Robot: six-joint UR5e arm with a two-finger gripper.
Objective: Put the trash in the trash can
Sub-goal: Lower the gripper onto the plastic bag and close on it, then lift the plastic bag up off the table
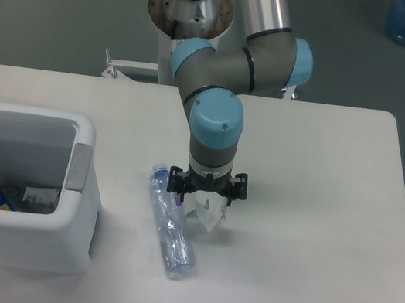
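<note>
The white table point(316, 219) carries everything, and the trash can point(71, 230) stands at its left front corner with its opening upward, so that things can be dropped in from above; some scraps already lie at its bottom. The arm point(215, 122) comes from its base behind the table and points straight down over the middle of the table, which is the natural pose for a pick from above. Beside it the crushed bottle point(169, 228) lies flat on its side, cap end toward the far edge, just to the right of the bin and not yet taken. The gripper point(205, 199) is low over the carton scrap point(209, 214), its fingers spread to both sides of the scrap; whether they already touch it I cannot tell, because the wrist hides the tips. The scrap rests on the table just beside the bottle, perhaps touching it. I judge that the scrap is the first piece to be picked, and the bottle is left for later.
</note>
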